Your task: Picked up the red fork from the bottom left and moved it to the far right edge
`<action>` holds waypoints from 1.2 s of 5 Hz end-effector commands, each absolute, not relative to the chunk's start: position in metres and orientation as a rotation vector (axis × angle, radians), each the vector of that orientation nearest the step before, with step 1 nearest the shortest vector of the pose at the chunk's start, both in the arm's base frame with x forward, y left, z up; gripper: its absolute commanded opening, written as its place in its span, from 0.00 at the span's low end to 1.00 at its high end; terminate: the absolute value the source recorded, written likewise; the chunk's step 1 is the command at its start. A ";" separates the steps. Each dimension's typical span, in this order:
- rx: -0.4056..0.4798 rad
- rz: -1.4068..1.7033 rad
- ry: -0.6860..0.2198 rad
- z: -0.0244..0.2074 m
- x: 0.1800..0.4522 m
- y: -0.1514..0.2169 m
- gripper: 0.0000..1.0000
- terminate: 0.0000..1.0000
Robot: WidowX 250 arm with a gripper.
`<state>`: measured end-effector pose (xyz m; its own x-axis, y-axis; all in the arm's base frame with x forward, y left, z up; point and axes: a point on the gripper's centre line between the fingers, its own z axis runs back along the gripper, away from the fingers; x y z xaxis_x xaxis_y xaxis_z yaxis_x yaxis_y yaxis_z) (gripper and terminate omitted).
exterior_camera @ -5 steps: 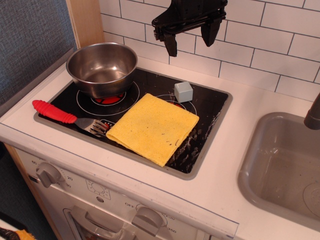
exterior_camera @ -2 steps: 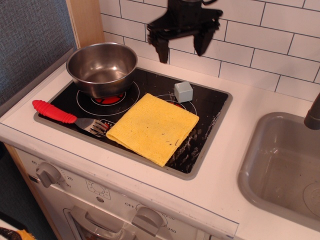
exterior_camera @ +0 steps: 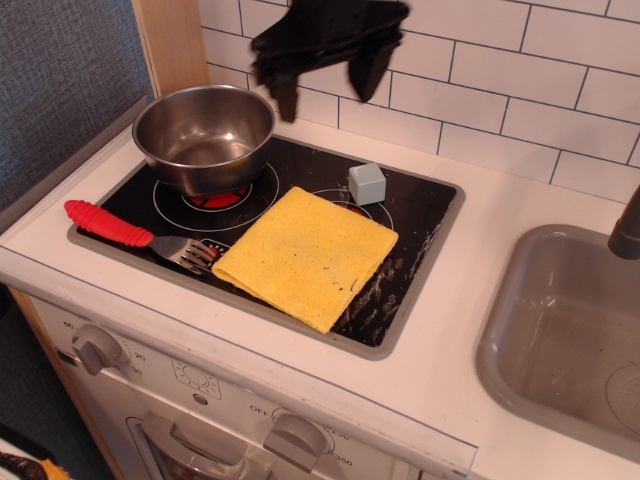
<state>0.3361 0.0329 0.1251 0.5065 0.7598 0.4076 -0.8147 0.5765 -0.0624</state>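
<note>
The red fork (exterior_camera: 135, 234) lies at the front left of the black cooktop (exterior_camera: 425, 215). Its ribbed red handle points left and its silver tines touch the edge of the yellow cloth (exterior_camera: 305, 255). My gripper (exterior_camera: 322, 88) hangs high at the back, above the cooktop's rear edge, right of the steel pot (exterior_camera: 205, 133). Its two dark fingers are spread apart and hold nothing. It is far from the fork. The white countertop strip (exterior_camera: 490, 250) runs between the cooktop and the grey sink (exterior_camera: 565, 335).
A small grey cube (exterior_camera: 367, 183) sits on the cooktop behind the cloth. A dark faucet (exterior_camera: 626, 230) stands at the right edge. A white tiled wall is behind. Stove knobs (exterior_camera: 97, 348) are on the front panel below.
My gripper has moved left along the back wall, from above the grey cube toward the pot, staying open. The fork, cloth, pot and cube have not moved.
</note>
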 end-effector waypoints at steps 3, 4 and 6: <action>0.179 1.326 -0.379 0.099 0.264 0.110 1.00 0.00; 0.193 1.372 -0.337 0.087 0.254 0.117 1.00 0.00; 0.245 1.414 -0.261 0.061 0.259 0.134 1.00 0.00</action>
<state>0.2594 0.1360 0.0470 0.1550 0.9411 0.3005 -0.9879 0.1480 0.0459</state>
